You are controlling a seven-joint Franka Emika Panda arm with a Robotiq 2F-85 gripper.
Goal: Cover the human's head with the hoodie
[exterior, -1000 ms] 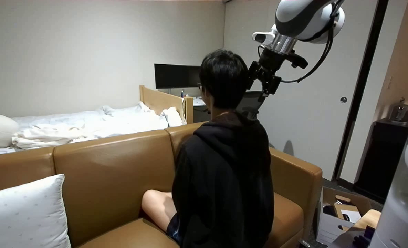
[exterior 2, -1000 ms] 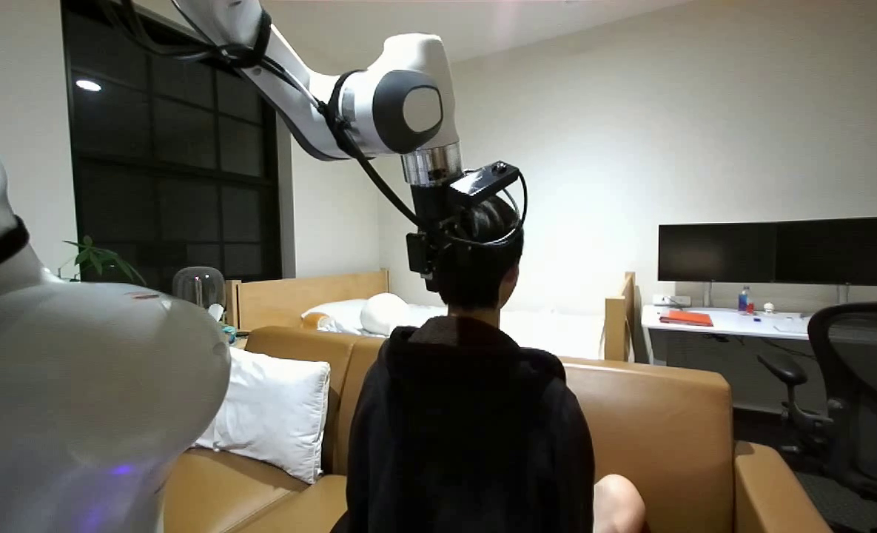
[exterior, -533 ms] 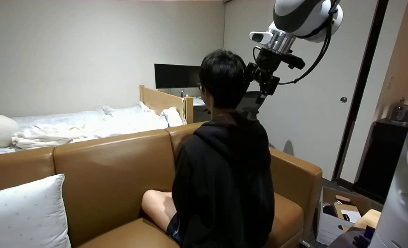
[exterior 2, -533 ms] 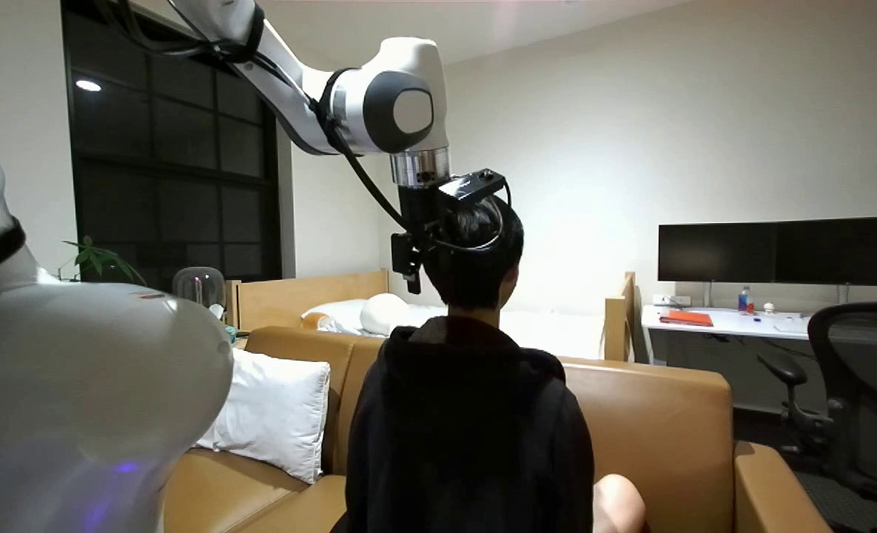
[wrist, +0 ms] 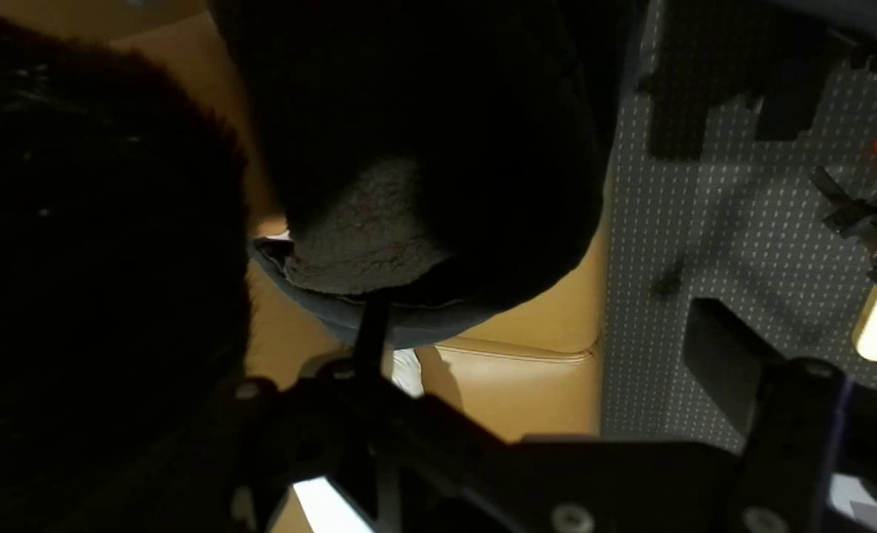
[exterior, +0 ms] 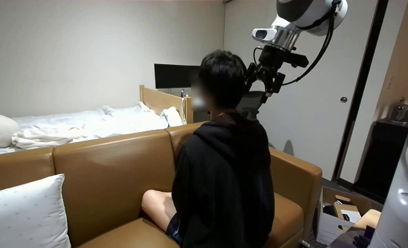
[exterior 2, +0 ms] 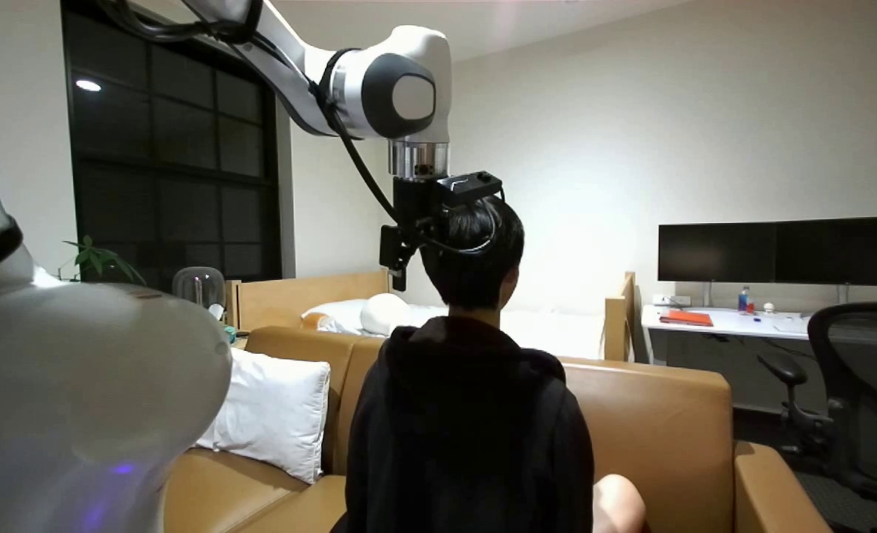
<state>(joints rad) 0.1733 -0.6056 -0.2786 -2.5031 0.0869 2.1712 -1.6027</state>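
Beware of bumping the black-haired head [exterior: 223, 77] by steering the tool [wrist: 539, 314], spread wide and gripping nothing, too close while reaching for the black hoodie [exterior: 224, 182].

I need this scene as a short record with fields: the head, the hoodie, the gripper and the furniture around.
Human's head: black-haired, uncovered
Black hoodie: worn, its hood down at the back
Robotiq gripper: open, holding nothing, close to the head; contact unclear
Seat: brown leather sofa, white pillow on it
Beyond the sofa: wooden-framed bed with white bedding
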